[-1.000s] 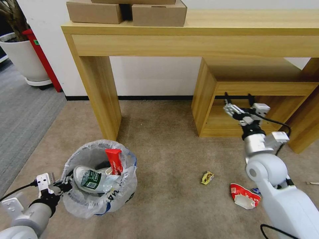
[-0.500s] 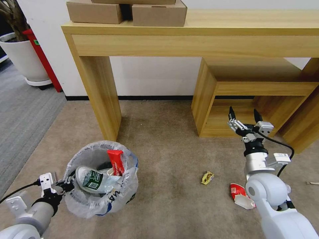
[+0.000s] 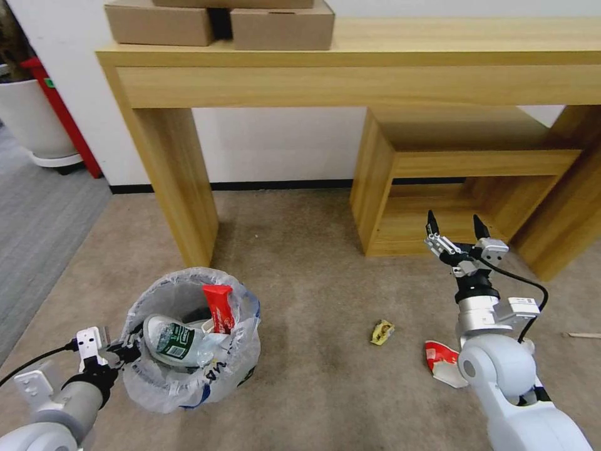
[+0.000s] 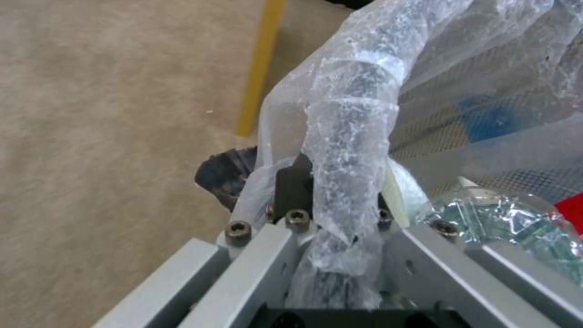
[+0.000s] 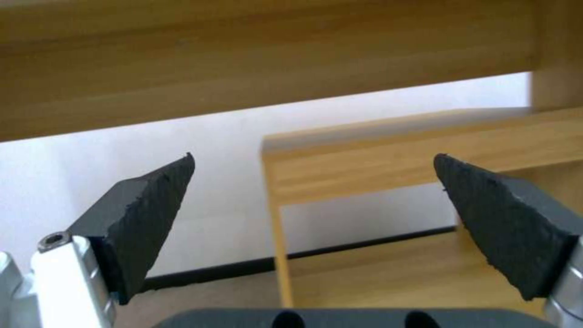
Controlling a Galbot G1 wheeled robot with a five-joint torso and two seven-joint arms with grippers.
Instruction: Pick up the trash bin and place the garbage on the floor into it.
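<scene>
Am scanning for text: nothing legible. Blue print on trash bin (image 3: 188, 351) liner is showing only partial, unreadable letters. Green label on plastic bottle (image 3: 174, 341) inside is too small for me to read.

Tan floor (image 3: 313, 263), translucent white blue-print trash bin (image 3: 191, 382), red wrapper (image 3: 219, 307), yellow scrap (image 3: 381, 332).

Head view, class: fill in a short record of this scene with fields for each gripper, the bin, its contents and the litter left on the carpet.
left gripper: shut on the trash bin rim
right gripper: open, empty, raised before the low wooden shelf
bin contents: crushed plastic bottle, red wrapper
litter on carpet: small yellow wrapper, red-and-white wrapper, thin stick
</scene>
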